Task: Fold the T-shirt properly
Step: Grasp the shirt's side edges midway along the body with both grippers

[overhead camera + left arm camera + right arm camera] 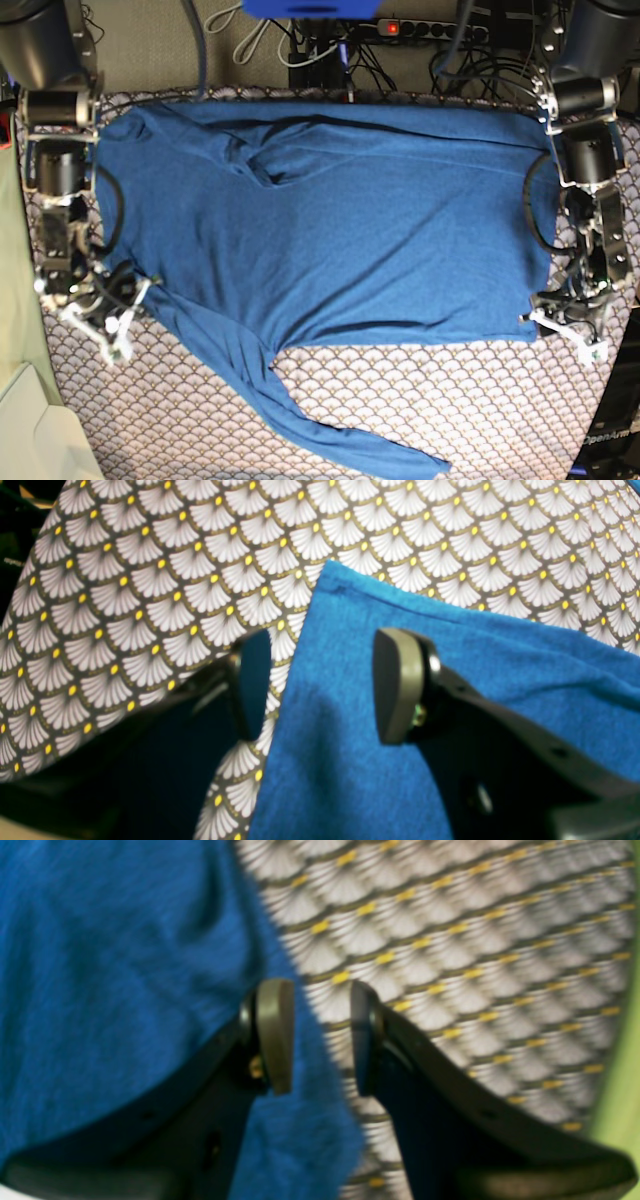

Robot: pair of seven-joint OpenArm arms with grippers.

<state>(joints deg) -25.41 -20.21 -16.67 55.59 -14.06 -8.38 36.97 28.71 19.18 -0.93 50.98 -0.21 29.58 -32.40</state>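
Note:
The T-shirt [330,230] lies spread flat, blue and long-sleeved, with one sleeve [340,435] trailing toward the front edge. My left gripper [565,325] hovers at its right-hand lower corner. In the left wrist view that gripper [325,685] is open and straddles the T-shirt's side edge [340,780], with the corner just beyond the fingertips. My right gripper [110,325] is at the opposite side, where the sleeve leaves the body. In the blurred right wrist view it [318,1037] is open over the T-shirt's edge [100,965], nothing pinched.
A scallop-patterned grey-white cloth [450,400] covers the table under the shirt, also seen as the patterned cloth [150,580] and patterned cloth [475,965]. A power strip with cables [400,28] lies behind the table. A pale green-white object [25,420] sits at the front left.

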